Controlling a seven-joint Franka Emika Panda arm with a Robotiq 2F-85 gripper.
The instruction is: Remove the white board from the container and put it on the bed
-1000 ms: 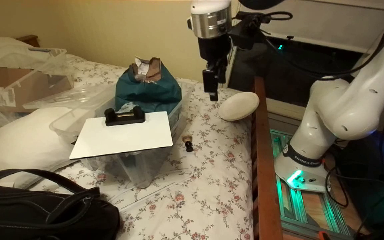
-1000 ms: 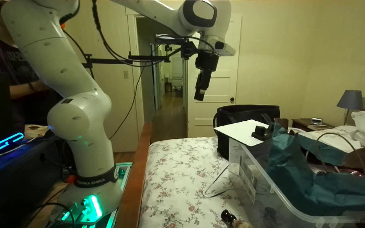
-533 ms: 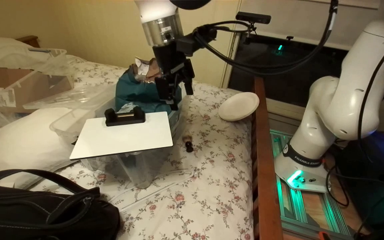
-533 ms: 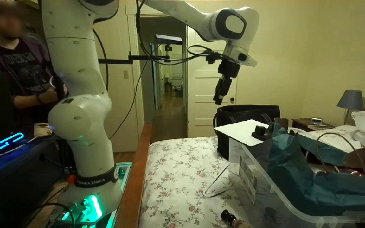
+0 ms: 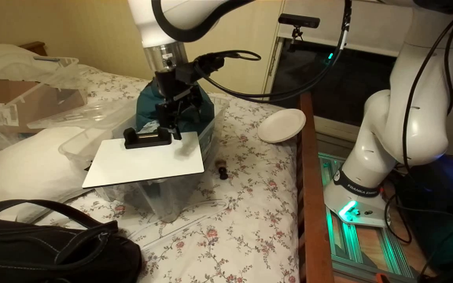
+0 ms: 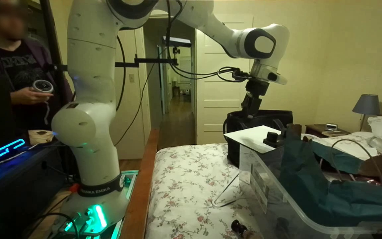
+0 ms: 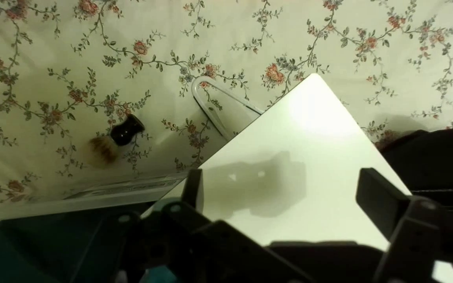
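Your tool [image 7: 285, 196] hangs above the white board [image 7: 325, 149], its two blocky dark fingers [image 7: 380, 202] spread wide, its shadow falling on the smooth white between them. You have one board: thin, flat, rectangular, lying across one end of the see-through plastic container [image 6: 288, 200]. A single oblong black block [image 5: 148, 143] sits on it, at the edge toward the crumpled teal bundle [image 6: 353, 199] in the container. The board juts past the container, one corner standing out over the bed [image 5: 254, 220], cream with small printed flowers. Beside the container lies one brush [image 7: 122, 135], glossy black handle, tan bristles. Your open room is the strip of bed between container and wooden edge [image 5: 313, 188]; farthest off, by that edge, lies one pale oval dish [image 5: 281, 125].
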